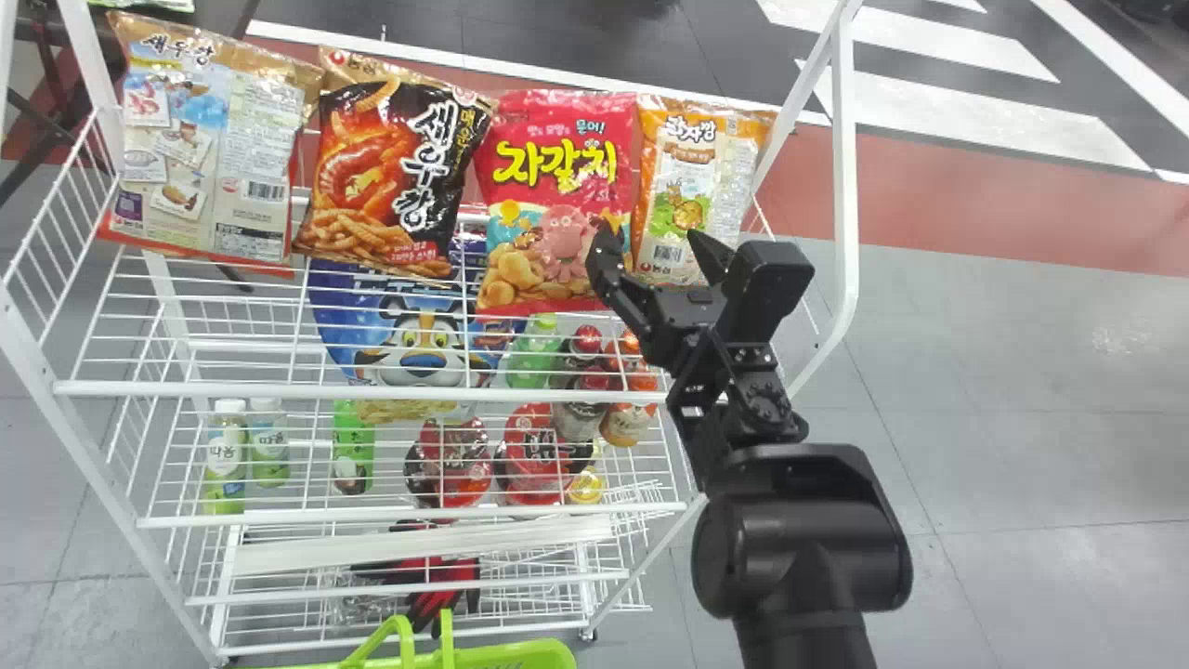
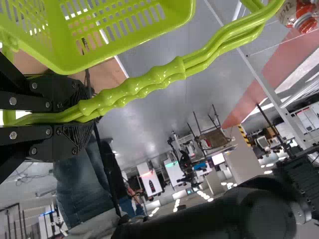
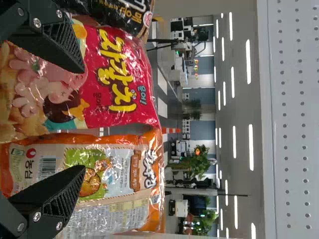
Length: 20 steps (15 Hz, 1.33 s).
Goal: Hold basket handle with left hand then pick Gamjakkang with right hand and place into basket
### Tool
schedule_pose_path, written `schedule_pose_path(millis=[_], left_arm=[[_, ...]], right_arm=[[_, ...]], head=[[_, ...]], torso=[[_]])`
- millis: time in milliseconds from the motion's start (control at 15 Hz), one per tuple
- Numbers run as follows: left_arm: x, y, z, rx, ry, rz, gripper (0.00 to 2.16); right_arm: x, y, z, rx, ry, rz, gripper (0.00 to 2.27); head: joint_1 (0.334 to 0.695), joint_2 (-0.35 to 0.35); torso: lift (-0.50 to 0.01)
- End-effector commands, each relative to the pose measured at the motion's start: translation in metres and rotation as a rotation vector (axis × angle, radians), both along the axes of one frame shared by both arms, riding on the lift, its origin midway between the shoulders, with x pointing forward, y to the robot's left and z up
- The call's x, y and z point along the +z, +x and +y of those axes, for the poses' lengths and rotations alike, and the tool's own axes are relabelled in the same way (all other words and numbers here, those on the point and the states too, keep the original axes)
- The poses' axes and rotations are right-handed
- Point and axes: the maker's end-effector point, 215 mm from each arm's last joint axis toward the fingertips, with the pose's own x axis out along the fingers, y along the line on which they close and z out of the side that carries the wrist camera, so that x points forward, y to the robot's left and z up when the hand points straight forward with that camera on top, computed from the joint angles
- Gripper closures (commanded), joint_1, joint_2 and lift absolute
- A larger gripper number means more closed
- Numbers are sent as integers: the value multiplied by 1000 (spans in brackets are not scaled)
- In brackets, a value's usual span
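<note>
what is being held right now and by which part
the left gripper holds the green basket by its handle; the right gripper holds nothing

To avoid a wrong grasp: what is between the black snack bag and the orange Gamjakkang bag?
In the head view, a red snack bag is between the black bag and the Gamjakkang.

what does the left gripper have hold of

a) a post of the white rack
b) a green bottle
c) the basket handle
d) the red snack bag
c, since the left gripper is closed on the green handle of the basket, whose bars run between its two fingers.
</note>
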Motion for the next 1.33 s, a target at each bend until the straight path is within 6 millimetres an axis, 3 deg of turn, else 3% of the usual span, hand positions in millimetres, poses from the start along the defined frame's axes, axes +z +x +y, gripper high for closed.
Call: schedule_pose_path(millis=[0,267,667,1133,1267], left_arm=[[0,-1,0,-1,1,4,2148],[0,0,0,-1,-1,1,2148],[0,-1,-1,-5,0,7,2148],[0,-1,-1,-6,-2,7,2148],[1,-1,-2,-7,-3,6,2148]], right_arm=[[0,17,-15,-27,-17,5,134],[6,26,-45,-80,-14,-3,134],[-4,43,-98,-137,-9,25,134],[-9,62,-100,-107,0,51,137],[-18,69,-95,-84,9,87,144]], head=[[695,-350],[695,-350],[695,-350],[695,-350],[695,-350]], torso=[[-18],[-18],[-18],[-18],[-18]])
